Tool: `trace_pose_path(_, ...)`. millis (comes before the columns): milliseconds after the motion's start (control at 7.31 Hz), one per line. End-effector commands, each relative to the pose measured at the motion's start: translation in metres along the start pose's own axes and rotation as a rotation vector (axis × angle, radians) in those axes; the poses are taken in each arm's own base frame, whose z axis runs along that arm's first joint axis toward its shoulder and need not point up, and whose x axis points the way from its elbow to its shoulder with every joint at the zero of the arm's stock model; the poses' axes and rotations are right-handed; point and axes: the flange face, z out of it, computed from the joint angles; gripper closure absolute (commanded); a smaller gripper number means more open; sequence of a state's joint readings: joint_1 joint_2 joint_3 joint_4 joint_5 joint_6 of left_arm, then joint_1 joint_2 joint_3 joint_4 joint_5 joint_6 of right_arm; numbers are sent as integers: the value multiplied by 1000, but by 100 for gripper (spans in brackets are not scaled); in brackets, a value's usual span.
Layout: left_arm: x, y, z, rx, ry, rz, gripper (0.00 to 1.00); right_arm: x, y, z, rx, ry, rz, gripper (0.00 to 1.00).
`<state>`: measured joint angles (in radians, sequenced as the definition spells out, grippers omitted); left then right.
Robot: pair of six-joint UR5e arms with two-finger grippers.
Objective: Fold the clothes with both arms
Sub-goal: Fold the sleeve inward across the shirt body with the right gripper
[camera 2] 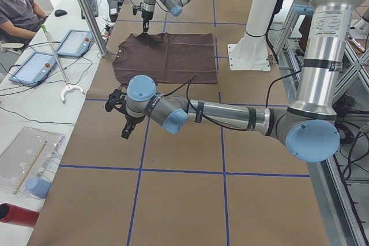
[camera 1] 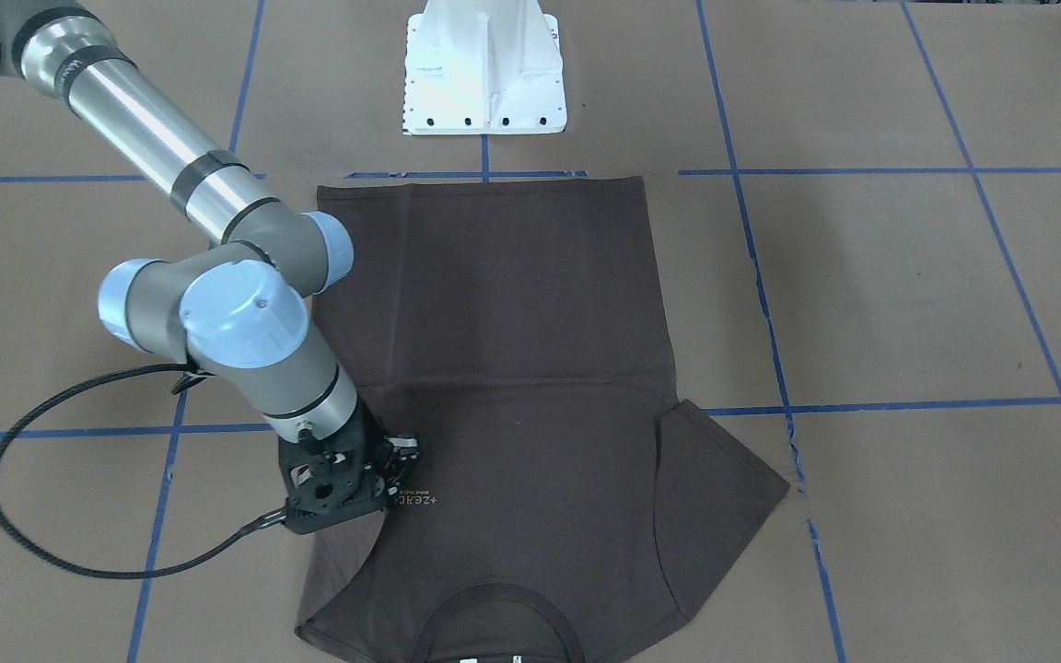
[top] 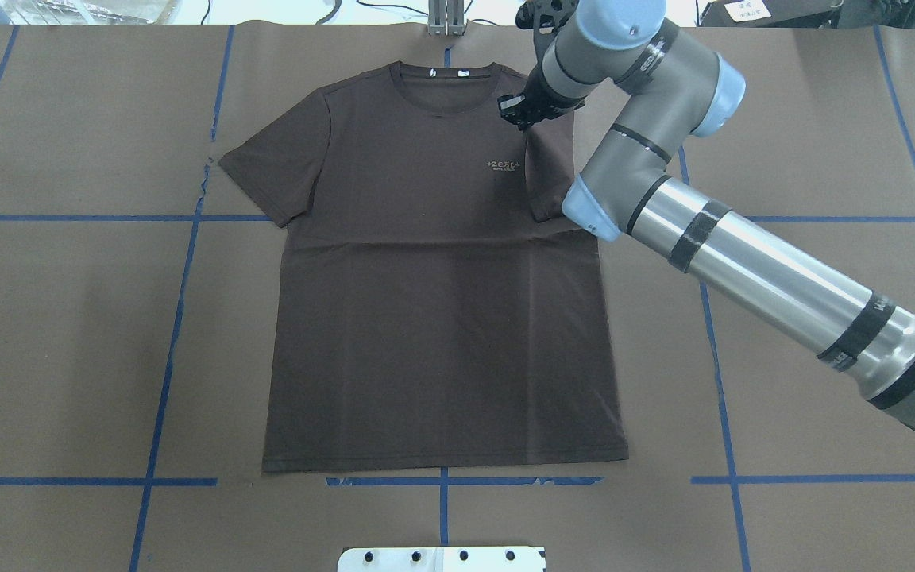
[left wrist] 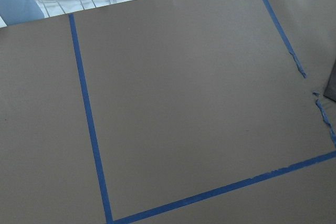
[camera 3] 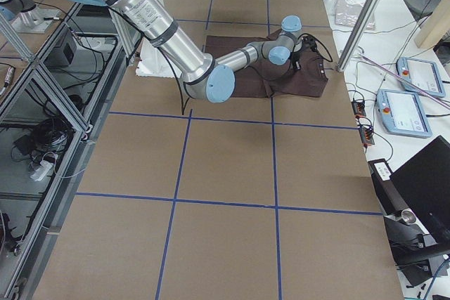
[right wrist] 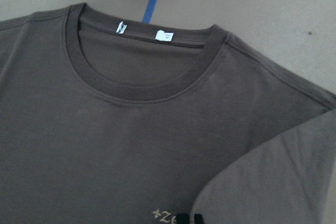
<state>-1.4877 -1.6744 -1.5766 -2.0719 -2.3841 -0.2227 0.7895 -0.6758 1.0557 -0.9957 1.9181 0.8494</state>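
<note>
Seemingly working the first fold: drawing the sleeve (top: 549,171) on the robot's right inward over the chest of the dark brown T-shirt (top: 426,318), spread flat mid-bench (top: 823,119), collar (top: 448,75) toward the far edge. Pinching the sleeve hem in the right gripper (top: 517,111), jaws nearly closed, beside the lettering (top: 504,165). Probably next: laying it flat and releasing. Hovering over bare bench, well apart: left gripper (camera 2: 127,126), jaws impossible to judge.
</note>
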Motion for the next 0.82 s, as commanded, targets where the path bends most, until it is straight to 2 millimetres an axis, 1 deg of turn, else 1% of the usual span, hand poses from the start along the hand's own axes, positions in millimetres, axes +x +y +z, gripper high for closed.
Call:
trace_pose_path(0, 0, 0, 0, 0, 1, -4, 0, -31, 24, 18, 19, 24, -31, 0)
trace_pose_path(137, 2, -7, 0, 4, 1, -10, 0, -28, 24, 19, 19, 27, -17, 0)
trace_pose_path(274, 14, -36, -2, 29, 3, -57, 0, -25, 18, 15, 22, 26, 72, 0)
trace_pose_path(411, 45, -76, 17, 23, 27, -99, 0, -16, 10, 8, -10, 5, 161, 0)
trace_pose_path(548, 91, -104, 48, 32, 20, -122, 0, 4, -3, -8, -91, -19, 215, 0)
trace_pose_path(684, 161, -119, 91, 67, 10, -185, 0, 15, -12, -37, -162, 34, 280, 0)
